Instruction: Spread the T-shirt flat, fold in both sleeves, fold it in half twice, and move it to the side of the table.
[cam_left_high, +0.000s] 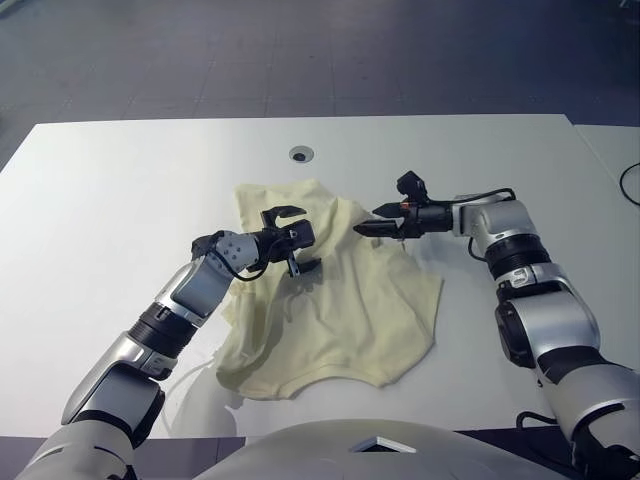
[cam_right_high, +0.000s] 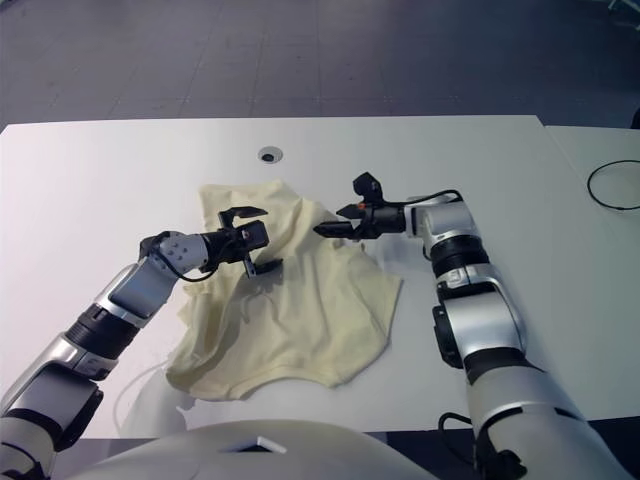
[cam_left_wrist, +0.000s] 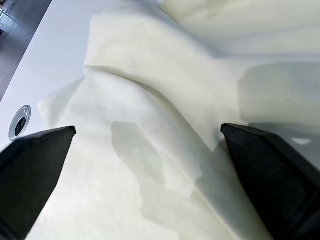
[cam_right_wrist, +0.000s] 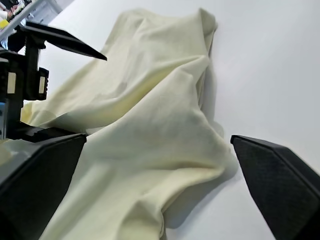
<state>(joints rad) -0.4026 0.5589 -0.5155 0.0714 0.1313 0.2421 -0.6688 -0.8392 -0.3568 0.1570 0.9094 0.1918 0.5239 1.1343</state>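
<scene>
Left claw (cam_left_high: 296, 240), right claw (cam_left_high: 366, 221) spread over crumpled T-shirt (cam_left_high: 340, 310); grommet (cam_left_high: 301, 153) beyond on table (cam_left_high: 120, 180)

White table (cam_left_high: 100, 180) — dark grey floor (cam_left_high: 300, 50).

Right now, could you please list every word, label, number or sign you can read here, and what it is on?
None can be read.
The T-shirt is plain, the table bears no print, and pale patches on the left gripper are too small to read.
</scene>
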